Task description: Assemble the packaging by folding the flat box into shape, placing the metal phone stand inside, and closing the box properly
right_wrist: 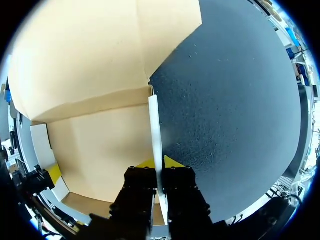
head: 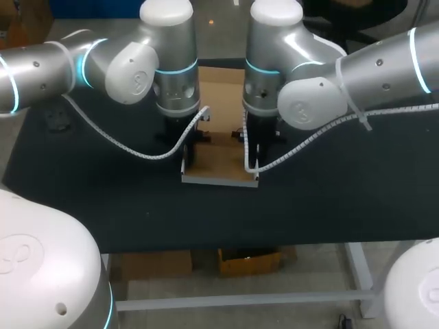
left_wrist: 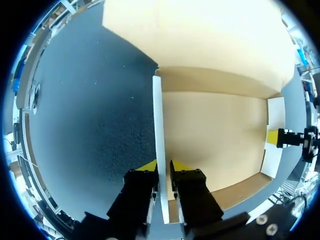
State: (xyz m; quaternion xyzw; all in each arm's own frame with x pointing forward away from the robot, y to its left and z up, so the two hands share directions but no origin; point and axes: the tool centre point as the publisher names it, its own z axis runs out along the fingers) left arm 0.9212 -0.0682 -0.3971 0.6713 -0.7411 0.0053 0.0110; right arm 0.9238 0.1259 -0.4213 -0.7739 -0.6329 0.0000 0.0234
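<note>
A brown cardboard box [head: 221, 147] lies half folded on the black table, its white front wall [head: 219, 179] raised and its lid flap [head: 221, 86] lying flat at the back. My left gripper [head: 193, 151] straddles the box's left side wall [left_wrist: 158, 125]. In the left wrist view this gripper [left_wrist: 164, 165] is slightly open, with a thin gap beside the wall. My right gripper [head: 252, 153] is at the right side wall [right_wrist: 154, 130]. In the right wrist view the gripper [right_wrist: 159, 162] is shut on it. Each wrist view shows the other gripper across the box floor [left_wrist: 215, 135]. No phone stand is visible.
The black table top [head: 103, 178] extends widely to both sides of the box. A small dark object [head: 58, 123] lies near the table's left edge. The table's front edge [head: 226, 243] runs a short way in front of the box.
</note>
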